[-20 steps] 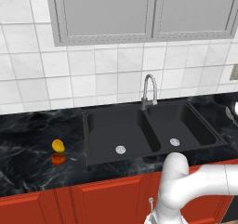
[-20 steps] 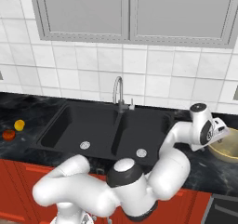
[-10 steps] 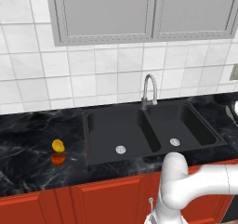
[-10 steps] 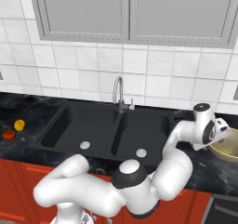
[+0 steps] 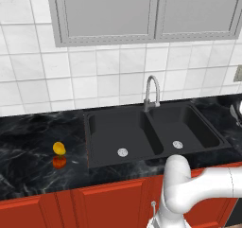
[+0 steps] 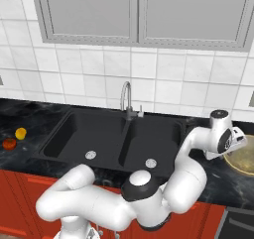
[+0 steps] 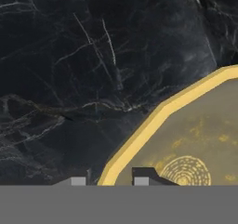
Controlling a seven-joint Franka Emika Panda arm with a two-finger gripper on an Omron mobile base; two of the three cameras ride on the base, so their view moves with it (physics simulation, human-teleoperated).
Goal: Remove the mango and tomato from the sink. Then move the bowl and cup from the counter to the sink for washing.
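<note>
My end effector (image 7: 109,180) has come down over the near rim of the bowl (image 7: 186,139) and its fingers have drawn in from a wide spread — one tip now sits outside the yellow rim, the other inside, so I read it as pinching the bowl's wall, though I can't confirm firm contact. In the right base view the hand hangs at the bowl's (image 6: 241,156) left edge, on the counter (image 6: 208,176) just right of the sink (image 6: 116,136).

That closing tells me the bowl transfer is beginning. The sink's two basins look bare apart from their drains. The mango (image 5: 59,148) and tomato (image 5: 59,162) rest touching each other on the counter well to the sink's left. I can't pick out the cup. Next, I judge, comes a lift — a rim pinch on a wide bowl could let it tilt.
</note>
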